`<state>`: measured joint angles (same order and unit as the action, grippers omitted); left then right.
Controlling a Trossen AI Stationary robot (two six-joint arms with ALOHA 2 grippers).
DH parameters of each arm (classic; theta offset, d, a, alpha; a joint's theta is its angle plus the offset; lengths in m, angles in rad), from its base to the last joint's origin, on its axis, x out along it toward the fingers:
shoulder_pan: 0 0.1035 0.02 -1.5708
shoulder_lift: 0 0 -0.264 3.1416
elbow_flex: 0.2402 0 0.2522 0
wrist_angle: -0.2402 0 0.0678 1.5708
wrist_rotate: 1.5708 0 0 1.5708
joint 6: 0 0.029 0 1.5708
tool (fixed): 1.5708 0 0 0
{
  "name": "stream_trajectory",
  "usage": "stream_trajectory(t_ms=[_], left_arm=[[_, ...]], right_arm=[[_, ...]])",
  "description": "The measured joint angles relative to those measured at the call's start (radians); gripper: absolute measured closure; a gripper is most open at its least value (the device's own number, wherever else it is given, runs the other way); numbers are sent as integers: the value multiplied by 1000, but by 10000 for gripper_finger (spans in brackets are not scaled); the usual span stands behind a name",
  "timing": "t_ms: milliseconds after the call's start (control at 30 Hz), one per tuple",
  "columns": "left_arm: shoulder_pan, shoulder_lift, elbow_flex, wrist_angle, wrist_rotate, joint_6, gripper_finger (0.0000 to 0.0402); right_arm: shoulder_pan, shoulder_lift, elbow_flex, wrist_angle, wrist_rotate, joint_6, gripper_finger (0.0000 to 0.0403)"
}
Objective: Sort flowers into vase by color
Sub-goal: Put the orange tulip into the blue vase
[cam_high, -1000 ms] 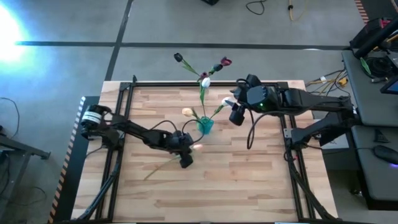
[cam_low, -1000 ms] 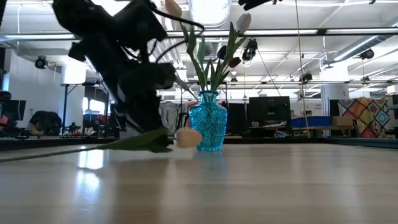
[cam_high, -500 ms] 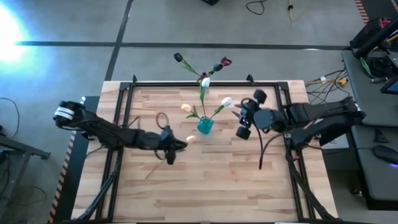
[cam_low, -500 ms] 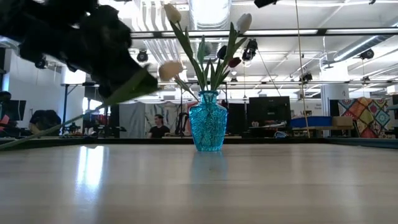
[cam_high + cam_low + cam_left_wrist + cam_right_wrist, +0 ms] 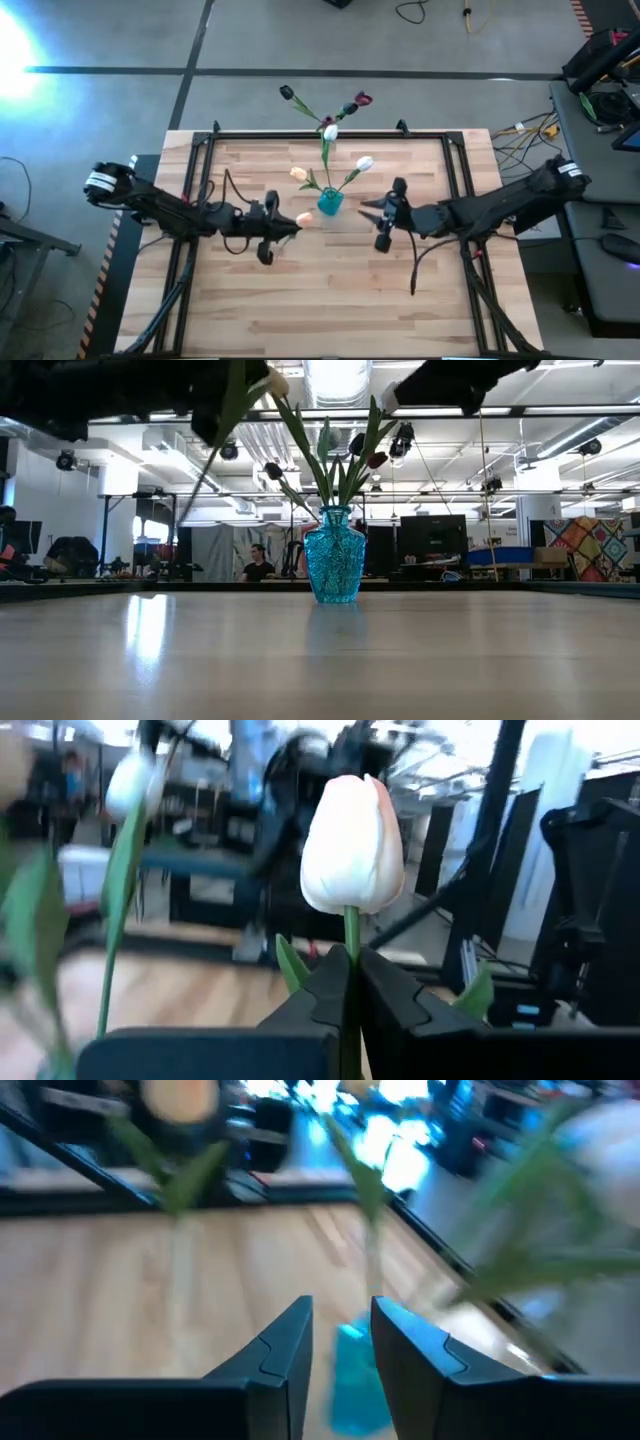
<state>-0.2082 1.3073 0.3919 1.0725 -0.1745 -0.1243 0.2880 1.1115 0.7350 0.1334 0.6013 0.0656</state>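
Note:
A blue glass vase [image 5: 330,202] [image 5: 335,555] stands in the middle of the wooden table [image 5: 330,300]. It holds several tulips by their stems: white [image 5: 363,163], peach [image 5: 299,175] and maroon [image 5: 362,99]. My left gripper [image 5: 291,223] [image 5: 347,960] is just left of the vase, shut on a peach-cream tulip [image 5: 305,218] [image 5: 352,845]. My right gripper [image 5: 366,212] [image 5: 341,1315] hovers just right of the vase, pointing at it. A narrow gap between its fingers holds nothing. My left gripper pinches the tulip's green stem [image 5: 348,935] between its two fingers, right below the head. The fingers lie about level, come from the table's left and cross the stem. The flower is lifted clear of the table, and its stem and leaf [image 5: 200,470] trail down behind the gripper.
Black frame rails [image 5: 200,160] run along the table's left, right and far edges. The stems in the vase lean out over the far edge. Bare wood lies on the near half of the table. People and equipment show in the room behind.
My left gripper has risen from the table with the peach-cream tulip and tipped from pointing down to about level. The flower, which lay on the wood, is now lifted clear beside the vase. My right gripper has come down toward the near edge, to the vase's right side.

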Motion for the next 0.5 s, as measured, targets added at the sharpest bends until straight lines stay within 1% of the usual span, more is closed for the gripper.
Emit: stream_trajectory(t_ms=[167,267,467,500], left_arm=[[2,0,103,-24,39,108,401],[2,6,159,-73,54,163,402],[7,17,220,-100,54,217,402],[8,19,225,-97,54,220,402]], right_arm=[[0,94,-30,293,-104,-35,275],[0,164,-17,395,-111,-77,246],[0,280,74,449,-114,-87,183],[0,298,94,459,-128,-89,175]])
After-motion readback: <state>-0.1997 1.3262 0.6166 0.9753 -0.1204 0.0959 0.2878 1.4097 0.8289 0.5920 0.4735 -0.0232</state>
